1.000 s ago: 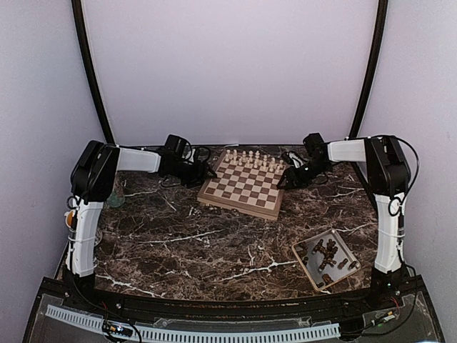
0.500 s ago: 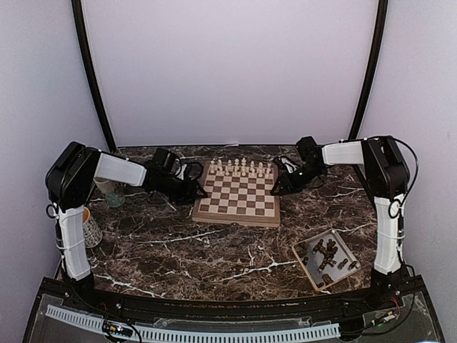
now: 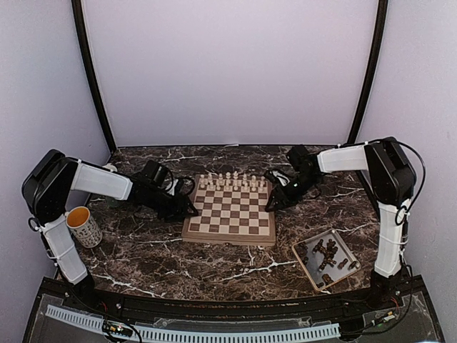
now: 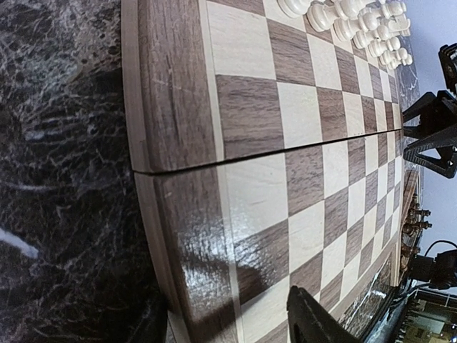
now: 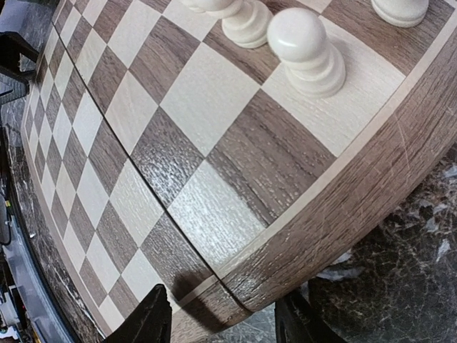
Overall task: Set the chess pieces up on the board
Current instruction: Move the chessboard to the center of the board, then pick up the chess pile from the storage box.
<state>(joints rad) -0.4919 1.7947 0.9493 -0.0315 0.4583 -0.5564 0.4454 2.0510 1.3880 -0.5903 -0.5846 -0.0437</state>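
Observation:
The board (image 3: pixel 227 236) lies in the middle of the table, with pale cream chessmen (image 3: pixel 232 179) in rows along its far side. My left gripper (image 3: pixel 187 208) is shut on its left rim, one finger above the board (image 4: pixel 250 114) and one below the edge. The right gripper (image 3: pixel 272 203) clamps the right rim the same way, its fingers straddling the edge of the board (image 5: pixel 207 93) beside a cream pawn (image 5: pixel 303 53). The dark brown chess pieces (image 3: pixel 325 254) sit heaped in a beige tray (image 3: pixel 305 269) at the near right. In the wrist views the left gripper (image 4: pixel 228 314) and right gripper (image 5: pixel 225 311) show only their tips.
A patterned mug (image 3: pixel 84 226) stands at the left edge beside my left arm. The dark marble table (image 3: pixel 214 268) runs out in front of the board. A purple backdrop closes off the far side.
Both arms have drawn the board towards the near edge and squared it up from its rotated pose. The left arm swung outward, uncovering the mug.

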